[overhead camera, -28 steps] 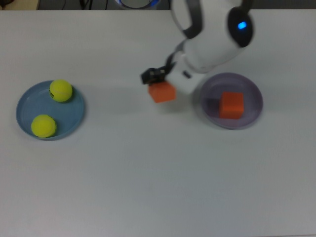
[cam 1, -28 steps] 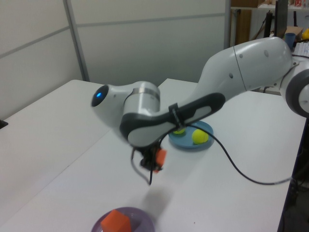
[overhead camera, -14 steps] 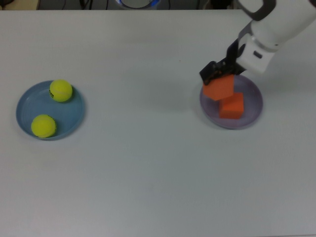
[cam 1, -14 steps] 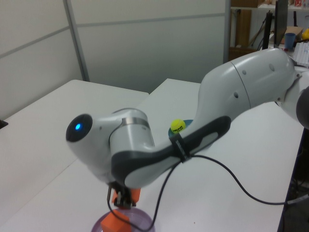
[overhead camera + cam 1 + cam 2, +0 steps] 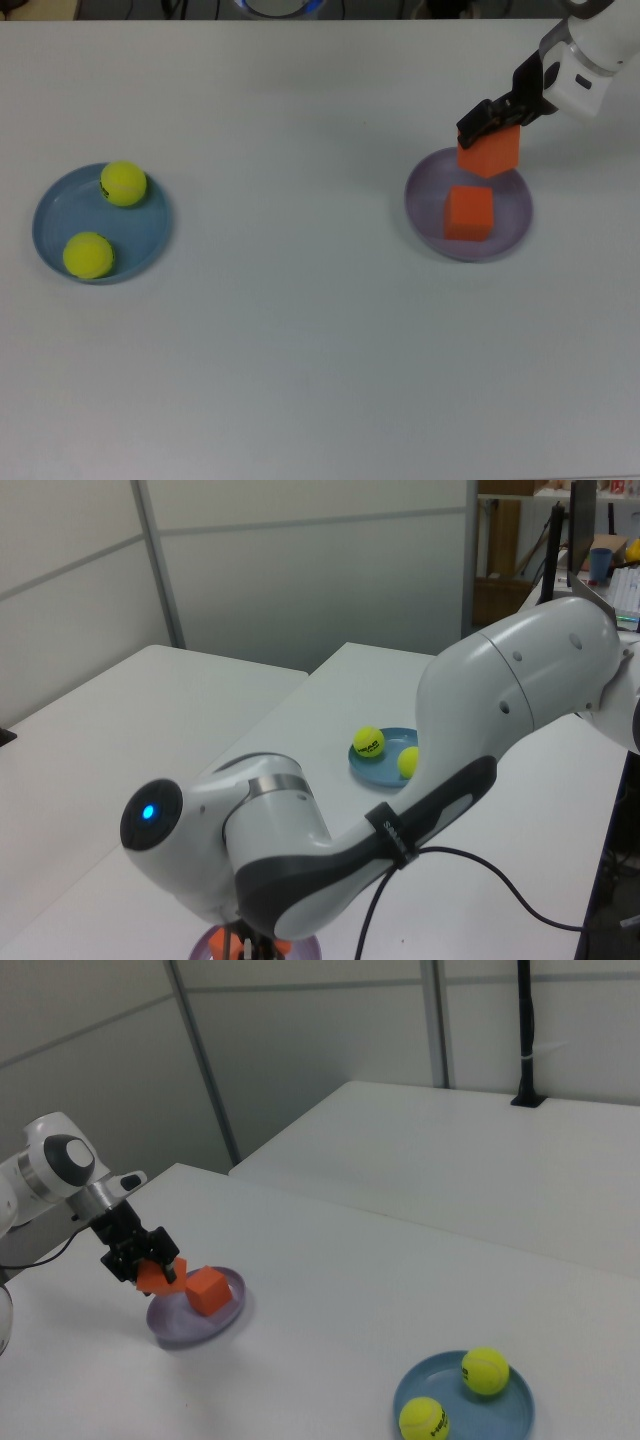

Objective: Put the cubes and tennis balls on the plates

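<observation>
The end effector (image 5: 497,122) is closed on an orange cube (image 5: 489,152), gripping it from above so that it hangs tilted, one corner pointing down, over the lavender plate (image 5: 424,215). In the top view the held cube sits at about twelve o'clock of that plate, over its far rim; in the right view it hangs just beside the second cube (image 5: 206,1291) and clear of the plate's surface. That second cube lies flat near the plate's middle, so the held one is likely being kept off to the rim side to find bare plate and not land on its twin. The two tennis balls (image 5: 123,184) (image 5: 88,255) already lie in the blue plate (image 5: 52,213), well apart at nine o'clock on the tabletop (image 5: 300,330), one at twelve and one at six within it; that half of the job looks done. What remains, by my reading, is to lower the cube inside the rim and let go. The tilt is the risk: set down on a corner near the edge, it could tip outward.
</observation>
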`<state>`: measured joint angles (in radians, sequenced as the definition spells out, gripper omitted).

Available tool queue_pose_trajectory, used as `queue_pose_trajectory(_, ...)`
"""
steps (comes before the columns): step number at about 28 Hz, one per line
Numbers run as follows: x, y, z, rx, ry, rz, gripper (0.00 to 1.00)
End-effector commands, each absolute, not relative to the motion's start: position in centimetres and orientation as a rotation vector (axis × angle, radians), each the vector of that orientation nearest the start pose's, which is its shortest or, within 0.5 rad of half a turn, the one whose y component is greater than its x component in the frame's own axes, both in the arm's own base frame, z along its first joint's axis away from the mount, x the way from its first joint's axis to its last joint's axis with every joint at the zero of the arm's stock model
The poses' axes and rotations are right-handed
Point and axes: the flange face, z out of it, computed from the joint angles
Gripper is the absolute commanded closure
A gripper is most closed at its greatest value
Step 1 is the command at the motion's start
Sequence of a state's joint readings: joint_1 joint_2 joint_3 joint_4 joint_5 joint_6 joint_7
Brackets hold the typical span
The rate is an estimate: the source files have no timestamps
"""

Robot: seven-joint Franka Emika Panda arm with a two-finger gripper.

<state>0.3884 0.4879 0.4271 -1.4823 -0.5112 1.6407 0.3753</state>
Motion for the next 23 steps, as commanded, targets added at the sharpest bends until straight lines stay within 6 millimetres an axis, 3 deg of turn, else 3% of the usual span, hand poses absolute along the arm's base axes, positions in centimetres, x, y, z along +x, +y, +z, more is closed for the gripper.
queue_pose_trajectory(1,49.9,41.7,38.6,-3.430,-0.933,0.185,0.98)
queue_pose_trajectory(10,48.2,41.9,36.9,-3.440,-0.970,0.324,0.95)
queue_pose_trajectory(12,48.6,41.9,36.8,-3.437,-0.956,0.312,0.58)
queue_pose_trajectory(13,48.6,41.9,36.9,-3.435,-0.953,0.309,0.24)
queue_pose_trajectory(14,48.6,41.9,37.0,-3.436,-0.949,0.306,0.00)
queue_pose_trajectory(23,49.2,42.3,38.0,-3.427,-0.920,0.236,0.00)
